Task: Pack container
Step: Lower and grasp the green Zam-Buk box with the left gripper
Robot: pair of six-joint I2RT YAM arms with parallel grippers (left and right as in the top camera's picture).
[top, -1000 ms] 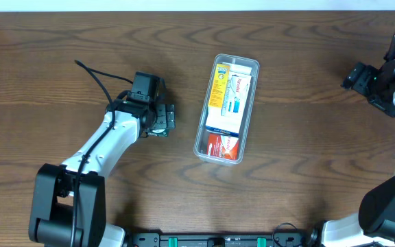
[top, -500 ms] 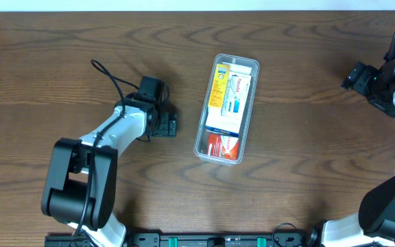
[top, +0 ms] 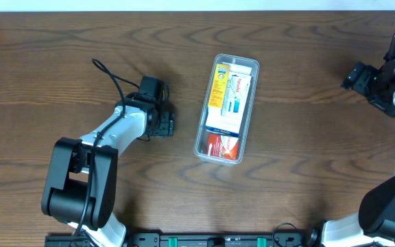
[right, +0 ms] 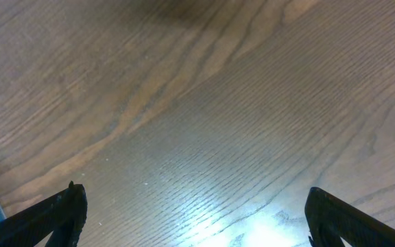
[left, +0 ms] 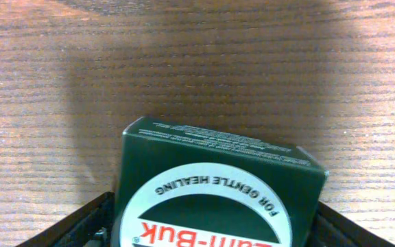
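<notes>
Lying well right of left fingers (left: 81,226) gripping a green box (left: 211,165), the container (top: 238,62); right fingers (right: 60,213) wide.

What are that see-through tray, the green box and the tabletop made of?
The container looks like clear, glossy plastic: the boxes inside show through its walls. The green box is probably printed cardboard, matte, with crisp folded edges. The table shows wood grain with a slight sheen; whether solid wood or laminate, I cannot tell.
</notes>
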